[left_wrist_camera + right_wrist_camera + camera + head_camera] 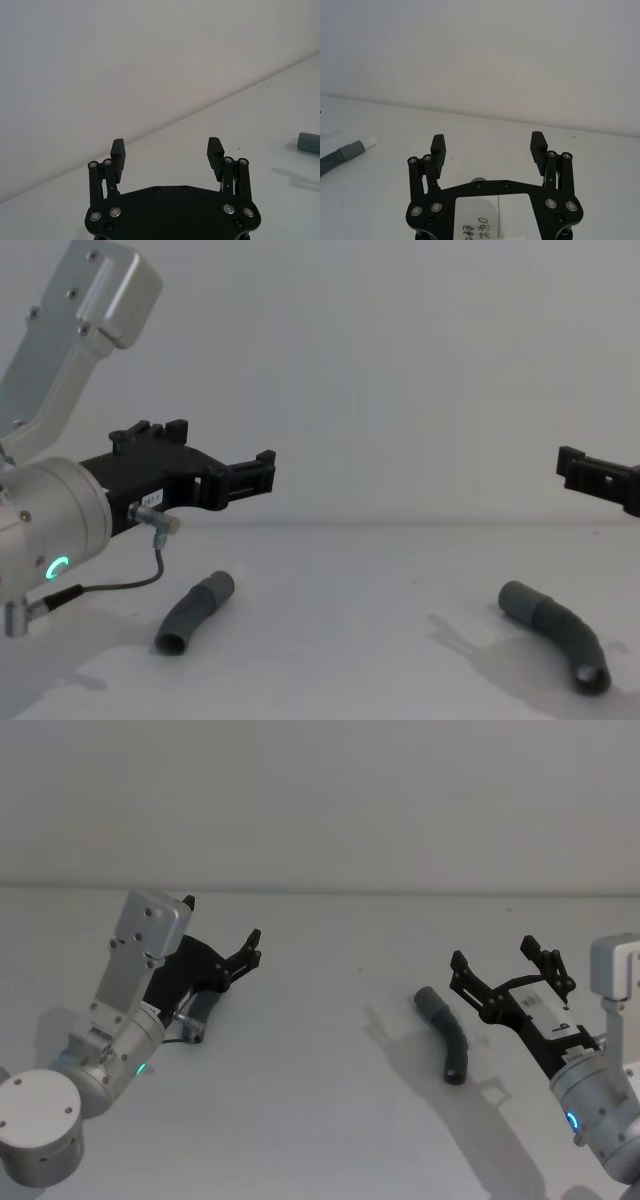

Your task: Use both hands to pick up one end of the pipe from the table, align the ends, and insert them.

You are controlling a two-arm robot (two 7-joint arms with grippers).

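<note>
A plain white table [320, 1120] meets a pale wall [320, 800]. Two short, curved, dark grey hose pieces lie on it, well apart, with nothing between them. The left pipe [195, 612] lies under the left arm, partly hidden by it in the head view. A thin dark cable [140, 583] hangs from that arm just above the pipe. The right pipe [445, 1030] lies in the open, beside the right arm's shadow.

The left gripper [250, 948] hovers above the left pipe without touching it, its jaws wide apart and empty. The right gripper [497, 958] hangs near the right pipe, also spread wide and holding nothing.

Both grippers are black and angular, on silver-grey arms. In the right wrist view, a ribbed hose [332, 161] ends in a smooth grey cuff and a white stub [370, 141]. I cannot tell which piece it is.
</note>
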